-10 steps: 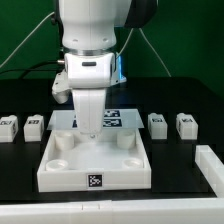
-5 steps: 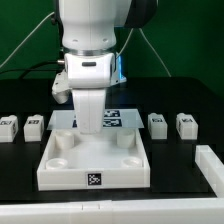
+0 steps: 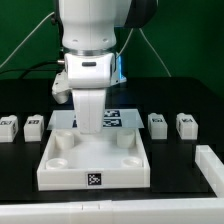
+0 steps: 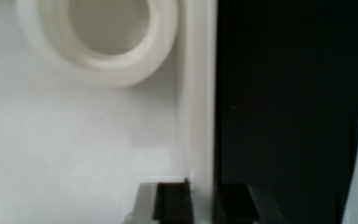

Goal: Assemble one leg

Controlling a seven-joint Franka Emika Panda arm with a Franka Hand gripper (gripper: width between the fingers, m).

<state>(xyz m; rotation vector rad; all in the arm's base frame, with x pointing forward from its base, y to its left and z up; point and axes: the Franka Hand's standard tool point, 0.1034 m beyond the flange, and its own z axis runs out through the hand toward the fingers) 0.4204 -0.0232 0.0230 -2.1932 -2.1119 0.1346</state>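
Black surface [image 3: 20,160], green backdrop [image 3: 200,40]. Pincer [image 3: 88,129] set low, jaws narrow astride the far wall of the white tray [image 3: 60,172]; it is clamped. Leg [image 3: 33,124] untaken, well apart from the pincer toward the exterior view's right; three alike also lie clear. Step, likely: positioning tray. Next move: slide tray.

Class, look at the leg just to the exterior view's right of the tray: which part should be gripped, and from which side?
Grip the leg across its two flat side faces, coming straight down from above. It is a small block lying free, with gaps to the neighbouring leg and the tray, so jaws should probably fit either side.
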